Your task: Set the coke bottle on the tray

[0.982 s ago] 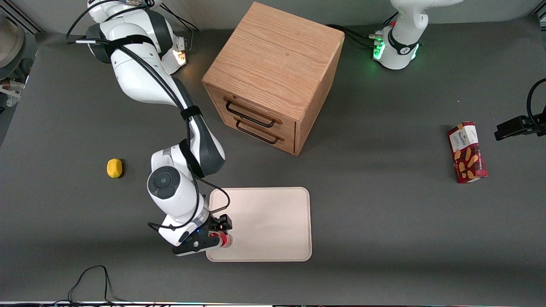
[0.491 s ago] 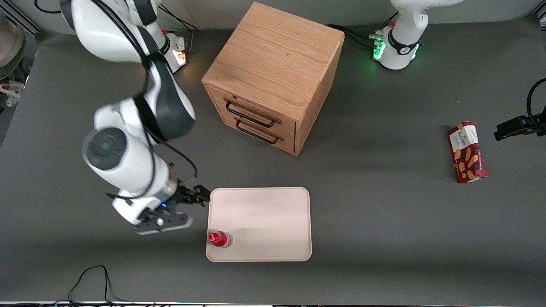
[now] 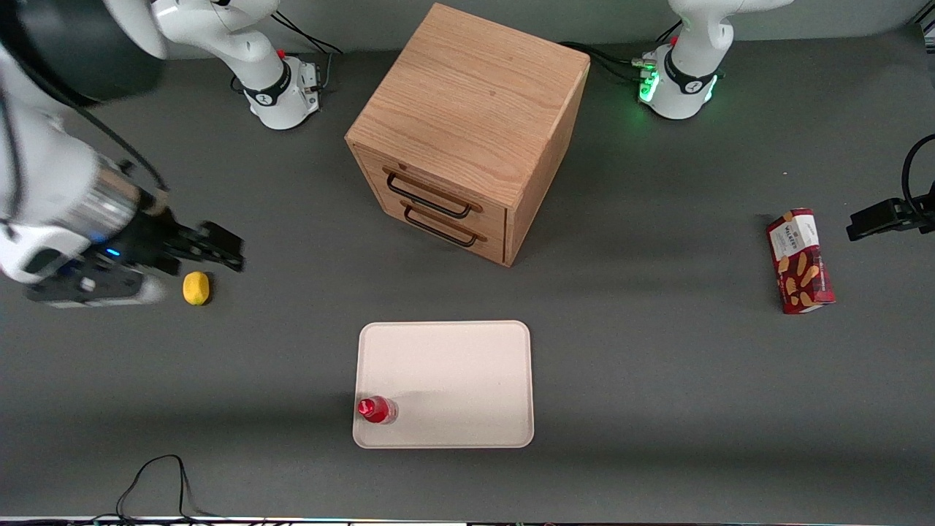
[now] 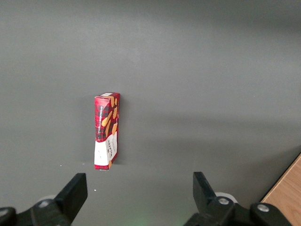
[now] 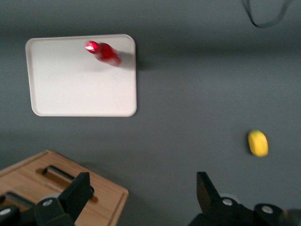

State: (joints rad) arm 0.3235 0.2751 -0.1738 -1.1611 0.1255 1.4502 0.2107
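The coke bottle (image 3: 377, 410) (image 5: 104, 52) stands upright on the tray (image 3: 453, 380) (image 5: 80, 89), in the tray corner nearest the front camera on the working arm's side. It is small, red, with a red cap. My gripper (image 3: 208, 252) (image 5: 141, 197) is open with nothing between its fingers. It hangs high above the table toward the working arm's end, well away from the tray.
A yellow lemon (image 3: 196, 288) (image 5: 258, 143) lies on the table far below my gripper, off to one side. A wooden two-drawer cabinet (image 3: 467, 131) (image 5: 61, 188) stands farther from the front camera than the tray. A red snack box (image 3: 799, 261) (image 4: 106, 130) lies toward the parked arm's end.
My gripper let go of the coke bottle, which stays standing on the tray, then rose and swung away toward the working arm's end of the table.
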